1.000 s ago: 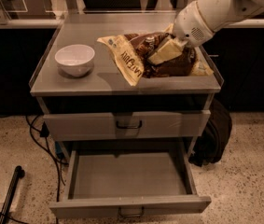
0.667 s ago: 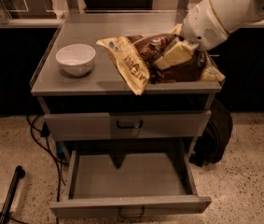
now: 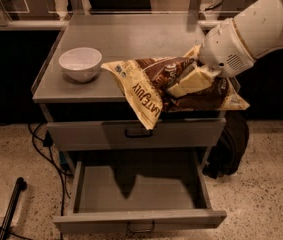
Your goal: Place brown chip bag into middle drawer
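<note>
The brown chip bag (image 3: pixel 171 86) has a dark brown front and cream-yellow ends with lettering. It hangs in the air over the front edge of the grey cabinet top (image 3: pixel 131 41), partly in front of the shut upper drawer (image 3: pixel 138 133). My gripper (image 3: pixel 188 83) comes from the white arm at the upper right and is shut on the bag's middle, its cream fingers (image 3: pixel 193 80) pressed on the brown front. The middle drawer (image 3: pixel 138 196) stands pulled open below, its flat grey floor bare, with a small loop handle on its front.
A white bowl (image 3: pixel 80 63) stands on the left of the cabinet top. Dark cables (image 3: pixel 46 154) and a black pole (image 3: pixel 11 204) lie on the speckled floor at the left. A dark bag (image 3: pixel 228 149) leans beside the cabinet's right side.
My gripper has lifted the chip bag off the cabinet top and carried it forward, so it now hangs past the front edge above the open drawer.
</note>
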### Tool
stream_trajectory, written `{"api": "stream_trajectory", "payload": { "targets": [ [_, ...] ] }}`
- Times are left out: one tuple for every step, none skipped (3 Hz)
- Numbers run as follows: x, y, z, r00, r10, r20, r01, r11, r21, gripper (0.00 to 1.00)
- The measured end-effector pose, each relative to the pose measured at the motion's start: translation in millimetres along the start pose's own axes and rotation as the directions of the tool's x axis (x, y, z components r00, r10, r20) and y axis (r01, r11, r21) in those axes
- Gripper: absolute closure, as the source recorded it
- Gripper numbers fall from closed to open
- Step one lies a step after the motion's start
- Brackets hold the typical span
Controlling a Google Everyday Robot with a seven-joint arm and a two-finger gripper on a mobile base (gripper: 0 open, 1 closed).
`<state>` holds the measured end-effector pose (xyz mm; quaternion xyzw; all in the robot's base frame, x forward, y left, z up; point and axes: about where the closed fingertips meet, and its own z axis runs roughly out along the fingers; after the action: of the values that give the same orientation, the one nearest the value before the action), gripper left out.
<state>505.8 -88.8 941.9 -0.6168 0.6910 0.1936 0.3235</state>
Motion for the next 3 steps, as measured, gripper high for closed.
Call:
{"api": "stream_trajectory", "payload": {
  "targets": [
    [16.5,7.4,9.5,0.999,-0.019,-0.027,0.019,0.9997,-0.012,1.00],
    [50.1,20.0,27.1,0.998,-0.037,-0.054,0.036,0.9991,-0.021,1.00],
    [89.4,35.5,51.6,0.998,-0.023,-0.060,0.022,0.9994,-0.027,1.00]
  ]
}}
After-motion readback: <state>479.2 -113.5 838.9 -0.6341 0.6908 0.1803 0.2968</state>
